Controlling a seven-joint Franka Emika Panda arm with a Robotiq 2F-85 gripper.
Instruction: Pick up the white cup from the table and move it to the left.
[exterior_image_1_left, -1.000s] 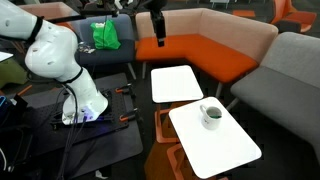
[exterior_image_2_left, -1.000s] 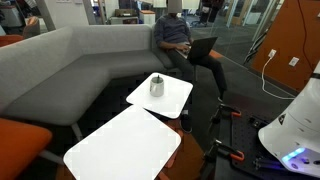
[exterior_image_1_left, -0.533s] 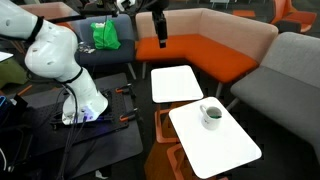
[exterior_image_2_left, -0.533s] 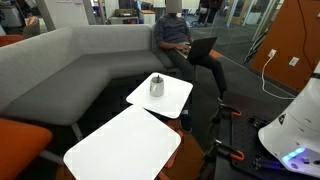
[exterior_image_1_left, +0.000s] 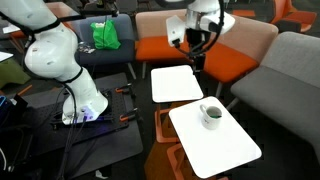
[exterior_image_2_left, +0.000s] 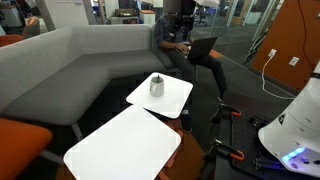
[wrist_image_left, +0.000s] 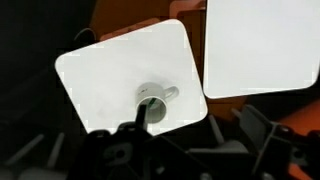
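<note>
The white cup (exterior_image_1_left: 211, 114) stands upright on the white table (exterior_image_1_left: 222, 148), near the edge that faces the second white tabletop (exterior_image_1_left: 175, 83). It also shows in an exterior view (exterior_image_2_left: 157, 86) and in the wrist view (wrist_image_left: 152, 97), where its handle points right. My gripper (exterior_image_1_left: 197, 45) hangs high in the air above the tabletops, well clear of the cup. In the wrist view its dark fingers (wrist_image_left: 195, 122) are spread apart with nothing between them, and one fingertip overlaps the cup in the picture.
An orange sofa (exterior_image_1_left: 215, 55) and a grey sofa (exterior_image_1_left: 290, 75) wrap around the tables. A green bag (exterior_image_1_left: 106, 36) lies on a seat. A seated person with a laptop (exterior_image_2_left: 190, 45) is beyond the tables. The robot base (exterior_image_1_left: 82, 100) stands on a black table.
My arm has swung across and slightly down, from nearer my base to above the tabletops. The cup has not moved.
</note>
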